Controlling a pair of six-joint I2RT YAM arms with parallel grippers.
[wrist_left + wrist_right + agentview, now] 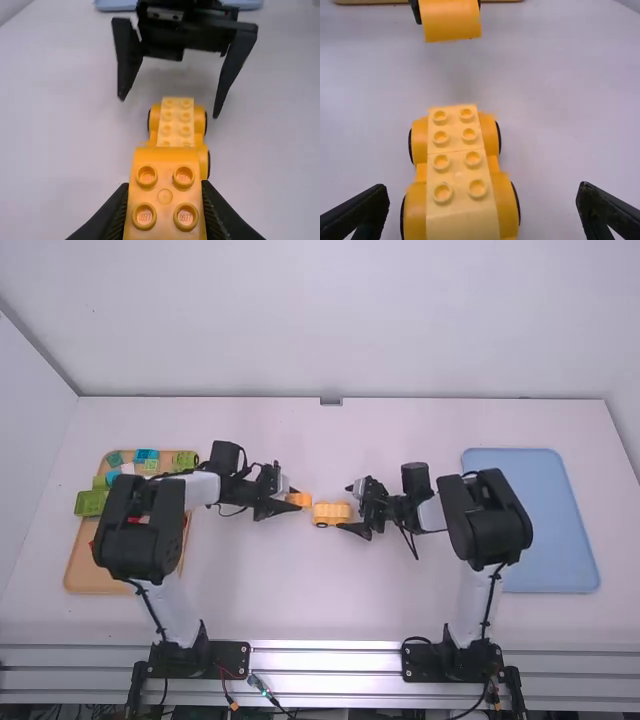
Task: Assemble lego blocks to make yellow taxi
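Observation:
Near the table's middle, my left gripper (pixel 288 506) holds a yellow-orange block (pixel 300 500) just left of the wheeled yellow car base (pixel 331 513). In the left wrist view my left gripper (pixel 165 195) is shut on that block (pixel 165 196), four studs facing the camera, with the car base (pixel 176 122) beyond. My right gripper (pixel 350 508) stands open at the base's right side. In the right wrist view the open fingers of my right gripper (pixel 482 202) lie either side of the studded base (pixel 462 175), not touching it; the held block (pixel 451 20) is farther off.
At the left, a wooden tray (pixel 95 580) holds green, blue and other blocks, partly behind the left arm. A blue tray (pixel 555 530) lies at the right, partly behind the right arm.

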